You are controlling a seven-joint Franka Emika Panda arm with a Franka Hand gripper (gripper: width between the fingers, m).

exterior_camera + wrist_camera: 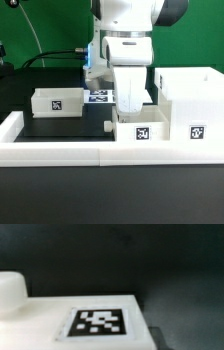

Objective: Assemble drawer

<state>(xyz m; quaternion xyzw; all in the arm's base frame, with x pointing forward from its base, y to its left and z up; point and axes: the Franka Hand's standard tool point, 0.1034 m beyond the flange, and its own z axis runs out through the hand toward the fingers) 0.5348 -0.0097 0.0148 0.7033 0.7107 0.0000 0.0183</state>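
The drawer parts are white plastic with square tags. The tall open box shell (pixel 188 100) stands at the exterior view's right. One small tray (pixel 55 101) sits at the left on the black table. A second small tray (pixel 141 129) stands against the front wall, beside the shell. My gripper (pixel 131 108) hangs straight down over this tray's left edge, and its fingertips are hidden behind the tray. In the wrist view a white tagged face (pixel 100 321) fills the near part. I cannot tell which part it is, and no fingers show clearly.
A low white border wall (pixel 70 152) runs along the front and the left side. The marker board (pixel 100 96) lies flat behind the gripper. A rounded white shape (pixel 9 291) shows at the edge of the wrist view. Cables hang at the back.
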